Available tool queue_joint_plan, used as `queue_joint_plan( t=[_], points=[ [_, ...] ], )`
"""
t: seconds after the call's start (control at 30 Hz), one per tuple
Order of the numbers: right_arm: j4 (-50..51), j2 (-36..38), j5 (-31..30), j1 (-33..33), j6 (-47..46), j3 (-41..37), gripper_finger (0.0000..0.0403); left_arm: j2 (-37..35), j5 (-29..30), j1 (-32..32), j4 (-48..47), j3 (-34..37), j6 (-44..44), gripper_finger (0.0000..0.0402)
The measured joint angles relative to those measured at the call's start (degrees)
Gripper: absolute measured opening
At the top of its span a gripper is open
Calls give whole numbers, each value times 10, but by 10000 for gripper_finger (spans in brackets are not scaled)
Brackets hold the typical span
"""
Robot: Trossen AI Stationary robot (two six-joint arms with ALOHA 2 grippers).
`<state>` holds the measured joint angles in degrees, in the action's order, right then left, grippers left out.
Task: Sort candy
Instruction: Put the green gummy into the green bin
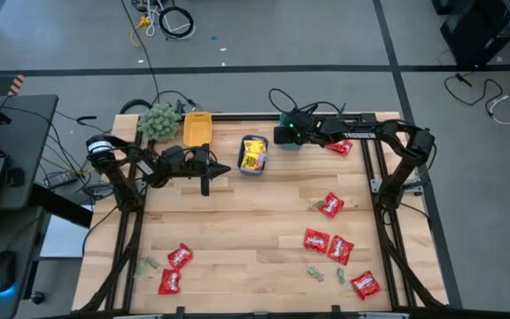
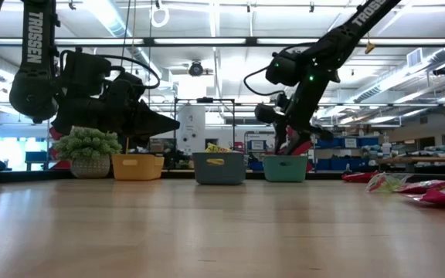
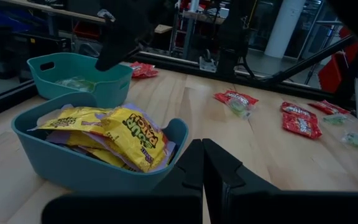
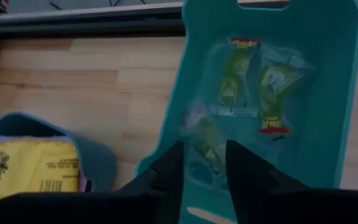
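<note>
Hovering right gripper (image 4: 204,165), fingers parted and empty, directly over teal bin (image 4: 347,93) holding green candies (image 4: 253,81); left gripper (image 3: 202,171) clenched empty, waiting beside blue bin (image 3: 55,158).

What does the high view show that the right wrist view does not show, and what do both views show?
Only the high view shows the red packets scattered on the table, the orange bin, the fuzzy plant and the left gripper beside the blue bin. Only the right wrist view shows the pale green packets lying inside the teal bin, with the right gripper open above them. Both show the blue bin with its yellow packets.
</note>
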<state>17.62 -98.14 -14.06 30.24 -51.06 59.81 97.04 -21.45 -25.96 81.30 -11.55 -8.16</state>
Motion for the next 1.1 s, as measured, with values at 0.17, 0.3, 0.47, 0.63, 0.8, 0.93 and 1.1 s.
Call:
queue_joint_plan(
  t=[0.17, 0.3, 0.47, 0.63, 0.8, 0.93, 1.1],
  points=[
    [5, 26, 26, 0, 89, 0, 145, 0, 0, 0, 0, 0, 0, 1],
    [67, 78, 81, -25, 206, 0, 134, 0, 0, 0, 0, 0, 0, 1],
    [232, 152, 107, -118, 311, 0, 70, 0, 0, 0, 0, 0, 0, 1],
    [366, 183, 107, -244, 322, 0, 39, 0, 0, 0, 0, 0, 0, 1],
    [405, 158, 77, -349, 336, 0, 70, 0, 0, 0, 0, 0, 4, 1],
    [400, 109, 68, -395, 364, 0, 117, 0, 0, 0, -1, 0, 4, 1],
    [403, 37, 62, -410, 398, 0, 177, 0, 0, 0, -2, 0, 4, 1]
  ],
)
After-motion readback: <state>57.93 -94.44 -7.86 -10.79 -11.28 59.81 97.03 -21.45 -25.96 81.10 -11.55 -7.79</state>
